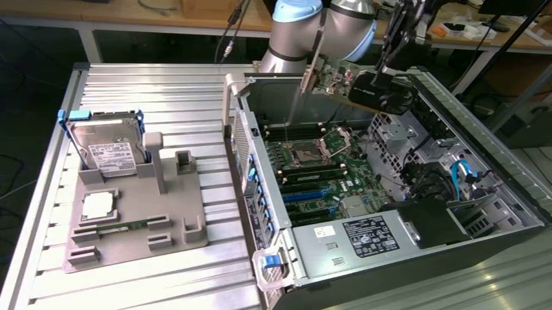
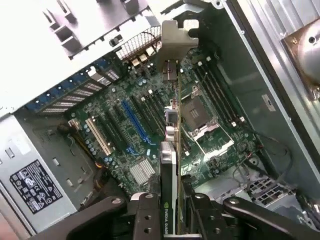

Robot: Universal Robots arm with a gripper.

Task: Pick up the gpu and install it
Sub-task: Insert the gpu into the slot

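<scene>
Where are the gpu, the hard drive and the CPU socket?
gpu (image 2: 168, 165): wrist view, edge facing the camera.
hard drive (image 1: 112, 157): exterior view, white label.
CPU socket (image 1: 306, 154): exterior view, socket centre.

The gpu (image 2: 172, 150) is a thin, flat card, edge-on in the wrist view, with a silvery metal bracket (image 2: 178, 35) at its far end. It hangs in the air, clamped in the gripper (image 2: 172, 222), well above the motherboard (image 1: 315, 161) and clear of it.

Arm (image 1: 293, 35) cut off at twelve o'clock of the exterior view, gpu (image 2: 170, 152) near edge seemingly hidden inside gripper (image 2: 172, 202)
</scene>
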